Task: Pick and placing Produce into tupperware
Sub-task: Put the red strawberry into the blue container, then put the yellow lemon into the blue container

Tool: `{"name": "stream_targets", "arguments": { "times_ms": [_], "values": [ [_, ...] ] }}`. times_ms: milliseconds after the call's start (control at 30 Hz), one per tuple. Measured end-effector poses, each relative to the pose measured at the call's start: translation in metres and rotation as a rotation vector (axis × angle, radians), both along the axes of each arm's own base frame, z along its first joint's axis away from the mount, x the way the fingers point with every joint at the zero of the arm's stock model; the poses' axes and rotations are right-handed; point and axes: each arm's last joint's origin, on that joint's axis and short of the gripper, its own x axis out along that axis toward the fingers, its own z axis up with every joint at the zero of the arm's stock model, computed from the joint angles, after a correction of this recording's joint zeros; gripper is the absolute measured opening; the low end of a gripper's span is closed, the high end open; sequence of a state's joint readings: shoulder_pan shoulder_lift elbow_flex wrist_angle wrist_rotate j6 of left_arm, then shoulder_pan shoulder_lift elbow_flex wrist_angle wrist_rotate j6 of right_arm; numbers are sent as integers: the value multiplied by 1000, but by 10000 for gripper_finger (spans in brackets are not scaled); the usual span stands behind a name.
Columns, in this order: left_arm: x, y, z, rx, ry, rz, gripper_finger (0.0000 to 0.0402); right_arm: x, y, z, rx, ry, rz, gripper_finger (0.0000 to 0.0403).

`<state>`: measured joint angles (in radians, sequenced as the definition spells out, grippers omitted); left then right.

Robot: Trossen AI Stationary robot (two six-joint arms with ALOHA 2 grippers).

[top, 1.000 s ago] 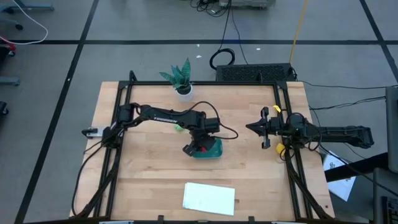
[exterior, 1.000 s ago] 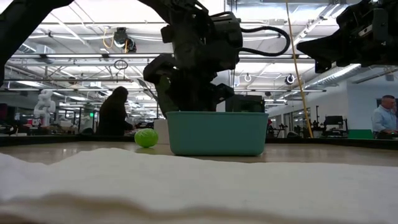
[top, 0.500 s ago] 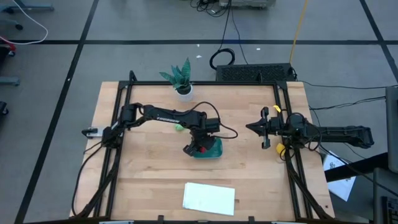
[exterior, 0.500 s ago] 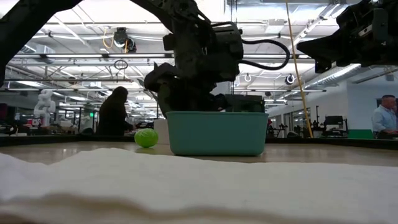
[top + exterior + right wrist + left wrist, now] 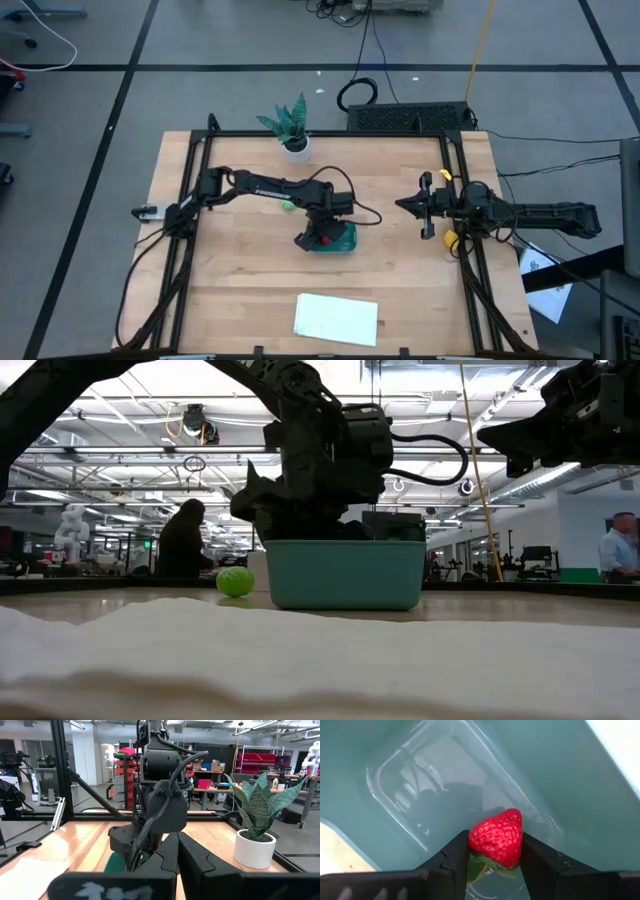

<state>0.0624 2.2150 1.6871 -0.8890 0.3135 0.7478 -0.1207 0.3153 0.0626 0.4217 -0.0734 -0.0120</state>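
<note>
Inside tupperware [image 5: 600, 805], my left gripper [image 5: 495, 851] held strawberry [image 5: 496, 838] pinched between both fingers, just above clear bottom. Green piece [image 5: 235, 581] lay on table [image 5: 240, 270] beside container. My right gripper [image 5: 177, 851] waited near right edge, fingers pressed together, holding nothing. Best release, I judged: lower berry near floor, open gently, lift straight up clear of walls.
</note>
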Motion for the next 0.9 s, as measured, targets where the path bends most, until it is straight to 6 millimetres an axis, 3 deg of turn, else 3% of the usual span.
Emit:
{"name": "stream_targets", "arguments": {
  "times_ms": [333, 667, 900],
  "values": [
    [0, -1, 0, -21, 3, 12, 150, 0, 0, 0, 0, 0, 0, 0],
    [0, 0, 0, -3, 7, 24, 230, 0, 0, 0, 7, 0, 1, 0],
    [0, 1, 0, 22, 8, 23, 241, 0, 0, 0, 7, 0, 1, 0]
  ]
}}
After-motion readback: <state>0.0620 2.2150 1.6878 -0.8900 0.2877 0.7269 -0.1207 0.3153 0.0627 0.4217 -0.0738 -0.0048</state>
